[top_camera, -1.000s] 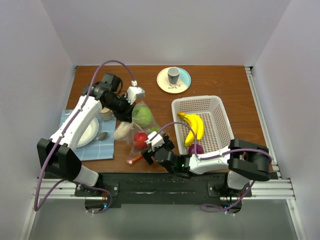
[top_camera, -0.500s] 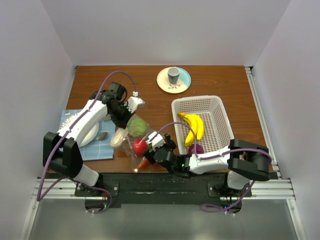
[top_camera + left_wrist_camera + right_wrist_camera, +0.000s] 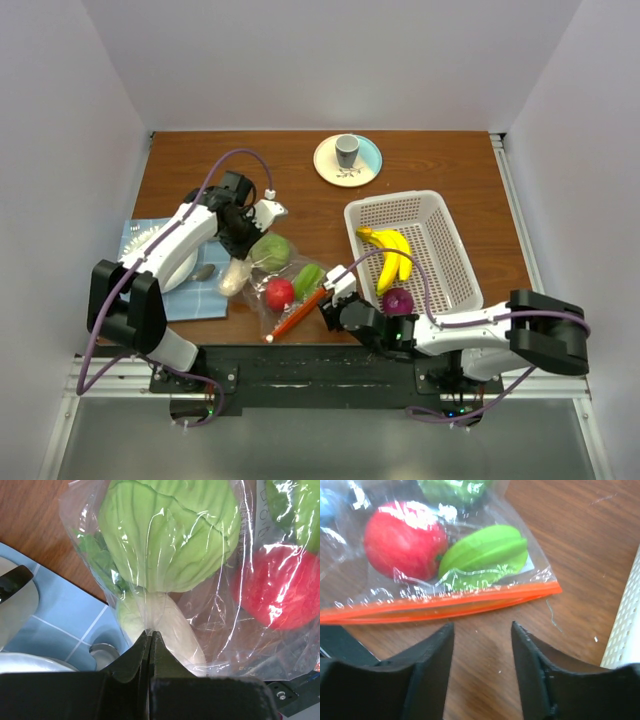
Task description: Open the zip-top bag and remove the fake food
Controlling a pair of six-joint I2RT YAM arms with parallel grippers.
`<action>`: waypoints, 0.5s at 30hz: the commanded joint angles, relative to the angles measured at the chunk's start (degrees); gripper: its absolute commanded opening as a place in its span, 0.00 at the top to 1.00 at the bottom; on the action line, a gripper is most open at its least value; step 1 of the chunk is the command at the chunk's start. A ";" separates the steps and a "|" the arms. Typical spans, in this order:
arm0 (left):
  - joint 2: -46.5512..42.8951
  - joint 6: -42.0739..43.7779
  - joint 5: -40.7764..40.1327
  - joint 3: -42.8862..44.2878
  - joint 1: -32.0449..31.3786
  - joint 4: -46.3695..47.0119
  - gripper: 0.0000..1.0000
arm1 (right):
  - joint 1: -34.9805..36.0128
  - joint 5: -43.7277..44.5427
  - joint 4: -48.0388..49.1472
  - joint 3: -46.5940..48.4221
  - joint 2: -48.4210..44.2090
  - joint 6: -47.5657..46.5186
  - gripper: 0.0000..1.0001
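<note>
The clear zip-top bag [image 3: 285,285] lies on the wooden table, its orange zip strip [image 3: 297,314] toward the near edge. Fake food shows inside it: a green cabbage [image 3: 170,535], a red fruit [image 3: 402,540], a green piece [image 3: 485,552] and a cream piece [image 3: 167,627]. My left gripper [image 3: 150,632] is shut on the plastic film at the bag's far end. My right gripper [image 3: 482,630] stands open just short of the zip strip [image 3: 445,605], with only bare wood between its fingers. A yellow banana bunch [image 3: 390,255] and a purple piece [image 3: 398,301] lie in the white basket [image 3: 450,250].
A round plate [image 3: 368,165] with a grey cup [image 3: 346,151] stands at the back. A blue cloth [image 3: 135,240] with a white dish [image 3: 180,265] and a spoon [image 3: 205,271] lies left of the bag. The basket's wall [image 3: 625,625] is close on the right of my right gripper.
My left gripper has carried the bag's end nearer and lower, so the bag lies flatter. My right gripper has drawn back to the right of the zip strip and its jaws have narrowed.
</note>
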 commanded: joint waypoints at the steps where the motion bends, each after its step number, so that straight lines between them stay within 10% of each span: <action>1: 0.38 0.46 -0.21 0.45 -0.02 1.68 1.00 | 0.33 -3.07 1.89 0.85 4.31 2.24 0.57; 15: -0.49 0.81 -1.00 0.46 -0.55 0.45 1.00 | 0.24 -3.60 8.13 8.32 14.51 -0.13 0.51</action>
